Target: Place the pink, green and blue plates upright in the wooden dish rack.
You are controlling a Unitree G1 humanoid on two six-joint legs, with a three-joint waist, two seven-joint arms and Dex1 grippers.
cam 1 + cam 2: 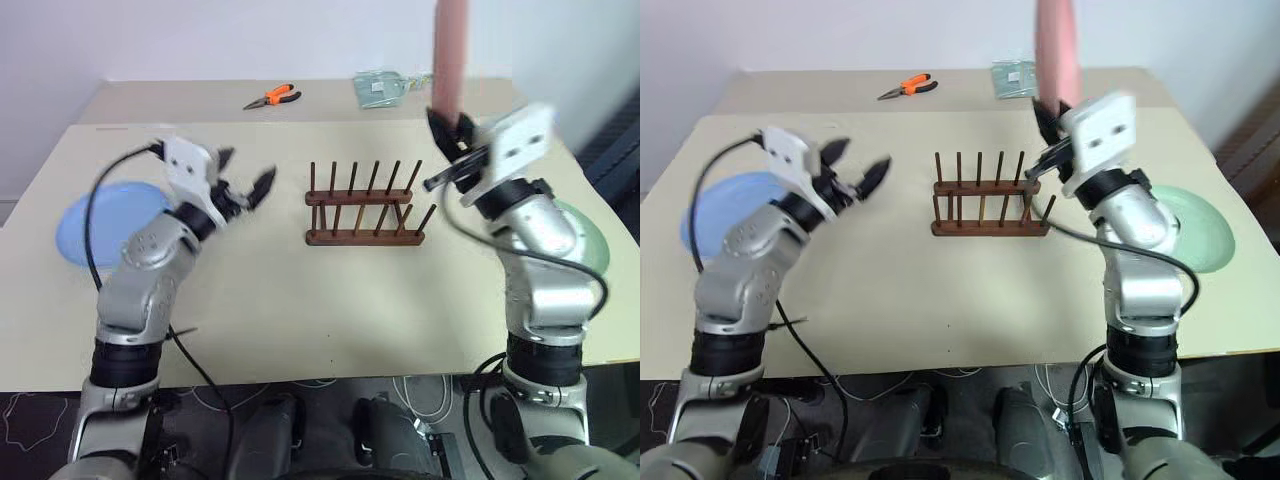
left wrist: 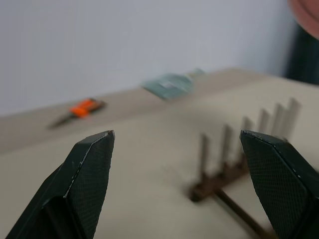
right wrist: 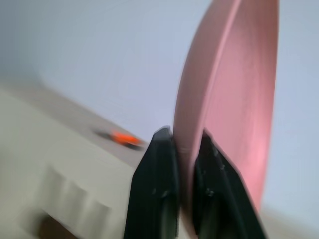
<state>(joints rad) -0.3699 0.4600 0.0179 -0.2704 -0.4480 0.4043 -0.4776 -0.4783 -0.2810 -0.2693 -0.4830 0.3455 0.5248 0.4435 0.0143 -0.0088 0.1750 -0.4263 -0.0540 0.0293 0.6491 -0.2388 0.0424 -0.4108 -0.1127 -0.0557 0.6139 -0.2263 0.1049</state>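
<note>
My right gripper is shut on the rim of the pink plate, which stands on edge in the air above and just right of the wooden dish rack. The rack stands empty at mid-table. My left gripper is open with nothing between its fingers, raised to the left of the rack. The blue plate lies flat at the table's left, partly behind my left arm. Flat at the right edge lies the green plate, partly hidden by my right arm.
Orange-handled pliers and a pale green packet lie on the far part of the table, behind the rack.
</note>
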